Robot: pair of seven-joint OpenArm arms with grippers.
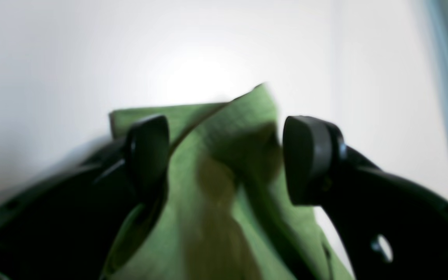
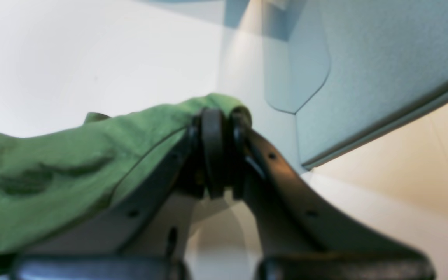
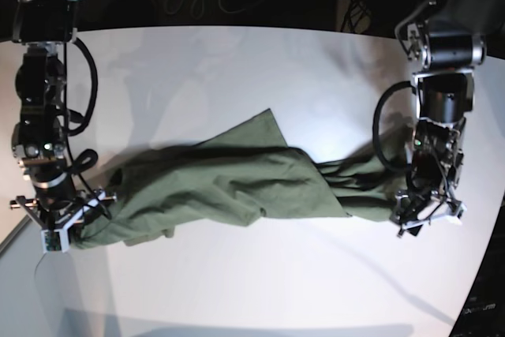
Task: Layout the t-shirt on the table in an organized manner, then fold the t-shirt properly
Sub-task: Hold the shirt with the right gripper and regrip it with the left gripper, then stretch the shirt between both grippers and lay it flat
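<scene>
Two grippers: you are stretching the t-shirt point(image 3: 229, 183) bunched across the table point(image 3: 237, 61), with both laying out and folding remaining; right gripper point(image 2: 224, 116) is clamping cloth at one end, left gripper point(image 1: 226, 155) is straddling the other with jaws apart.

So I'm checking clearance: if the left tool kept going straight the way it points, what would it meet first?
Probably the t-shirt: green cloth sits between the left tool's open jaws and just ahead of them. Beyond it only bare white table shows, though depth is unclear.
</scene>
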